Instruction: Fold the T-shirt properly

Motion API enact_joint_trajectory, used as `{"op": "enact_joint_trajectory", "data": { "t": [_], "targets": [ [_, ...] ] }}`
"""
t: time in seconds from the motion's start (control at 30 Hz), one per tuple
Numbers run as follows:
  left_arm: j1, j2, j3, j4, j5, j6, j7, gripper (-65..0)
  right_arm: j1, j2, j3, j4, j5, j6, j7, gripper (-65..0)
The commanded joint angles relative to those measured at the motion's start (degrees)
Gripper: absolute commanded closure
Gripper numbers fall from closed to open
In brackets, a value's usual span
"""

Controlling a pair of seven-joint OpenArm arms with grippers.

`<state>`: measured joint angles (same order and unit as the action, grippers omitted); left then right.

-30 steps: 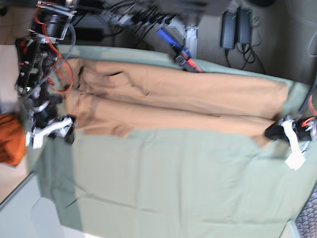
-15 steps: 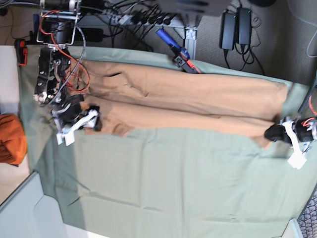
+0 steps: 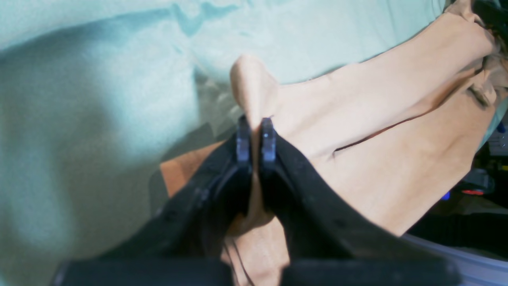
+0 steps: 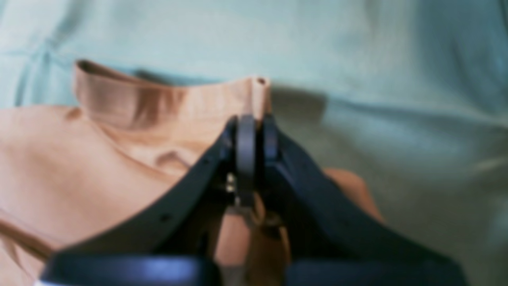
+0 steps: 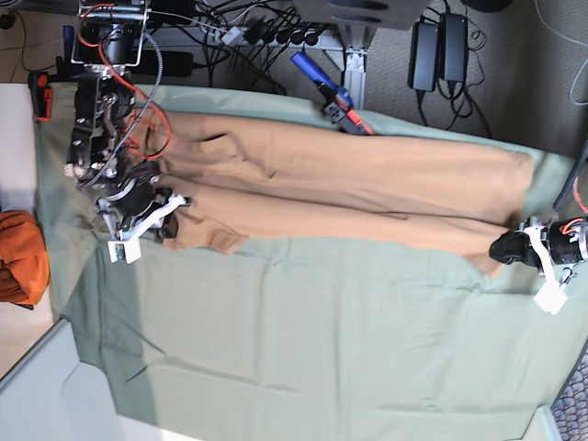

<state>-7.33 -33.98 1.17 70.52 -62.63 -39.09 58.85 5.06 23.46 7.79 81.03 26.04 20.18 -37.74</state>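
Both claws, left claw and right claw, pinch opposite T-shirt corners.

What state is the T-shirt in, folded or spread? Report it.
Partly folded: the T-shirt lies as a long band on the green cloth, a lengthwise crease along it, both grippers pinching its ends.

We were in a robotics lab or workshop, not a home. A pale green table cloth covered the bench, and behind it lay a power strip with tangled cables and two black power adapters on grey carpet.
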Motion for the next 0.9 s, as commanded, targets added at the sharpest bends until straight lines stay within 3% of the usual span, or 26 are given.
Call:
{"op": "enact_joint_trajectory", "data": {
  "t": [0.0, 0.4, 0.67, 0.87],
  "targets": [
    [-1.2, -1.1, -0.7, 1.6, -1.0, -0.9, 0.2, 0.0, 0.9, 1.0, 0.4, 1.9, 0.7, 5.3, 0.4, 0.0],
    [4.0, -4.2, -2.1, 11.1, -1.9, -0.9, 2.1, 0.0, -9.9, 4.3, 2.4, 16.7, 2.0, 5.3, -0.9, 0.0],
    [7.2, -6.5, -2.1, 11.5, -3.2, -0.9, 2.9, 0.0, -17.4, 4.3, 8.8, 22.3, 6.1, 5.4, -0.9, 0.0],
    [8.7, -6.5, -2.1, 11.5, -3.2, -0.9, 2.7, 0.0, -21.1, 4.3, 9.2, 22.8, 6.1, 5.4, -1.8, 0.0]
  ]
}}
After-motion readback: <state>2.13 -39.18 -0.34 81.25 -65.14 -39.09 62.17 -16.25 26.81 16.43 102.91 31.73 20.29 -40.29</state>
